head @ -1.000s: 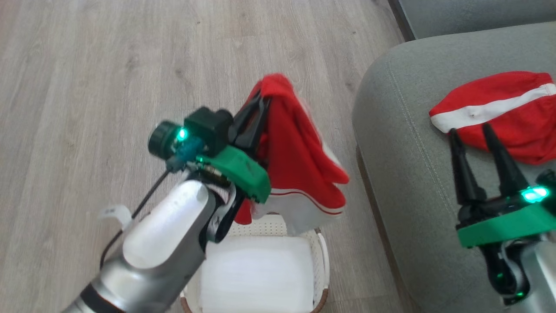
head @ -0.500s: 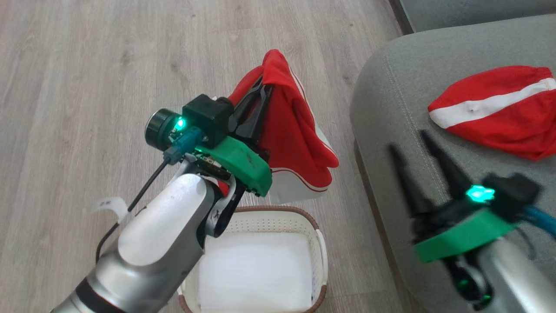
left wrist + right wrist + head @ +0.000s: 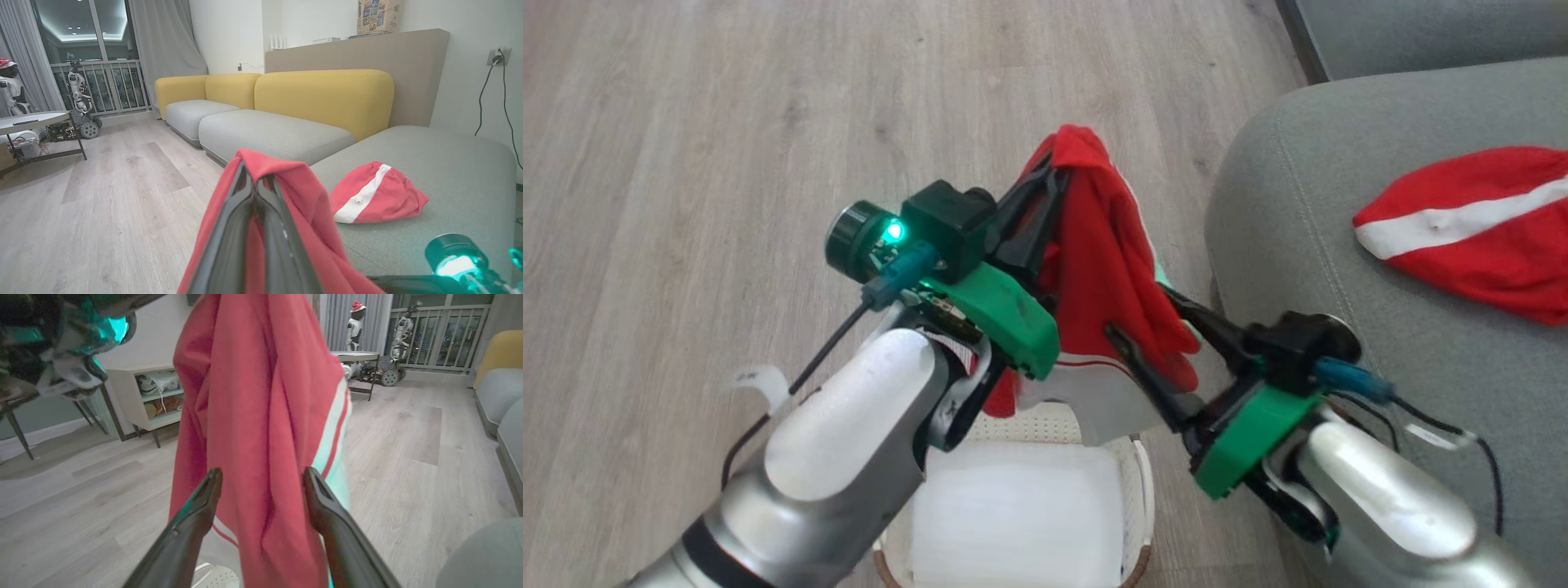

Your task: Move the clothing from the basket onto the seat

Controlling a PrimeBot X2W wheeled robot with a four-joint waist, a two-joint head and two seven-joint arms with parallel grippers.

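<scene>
A red garment with white trim (image 3: pixel 1107 269) hangs above the basket (image 3: pixel 1145 498), and my left gripper (image 3: pixel 1055 173) is shut on its top fold. In the left wrist view the closed fingers (image 3: pixel 255 175) pinch the red cloth (image 3: pixel 310 204). My right gripper (image 3: pixel 1139 310) is open, reaching in from the right. Its two fingers stand either side of the hanging cloth (image 3: pixel 253 396), and the right gripper (image 3: pixel 261 473) has not closed on it. A second red garment with a white band (image 3: pixel 1478 229) lies on the grey seat (image 3: pixel 1339 245), also seen as the banded garment (image 3: pixel 374 200).
Inside the basket lies a white liner (image 3: pixel 1013 523). Wooden floor (image 3: pixel 727 163) spreads to the left and behind. A yellow-backed sofa (image 3: pixel 322 98) runs along the wall. A low shelf unit (image 3: pixel 151 400) and a round table (image 3: pixel 355 357) stand further off.
My right gripper has swung left off the seat to the hanging garment, its open fingers now straddling the cloth. The left gripper keeps its hold; the camera has shifted slightly.
</scene>
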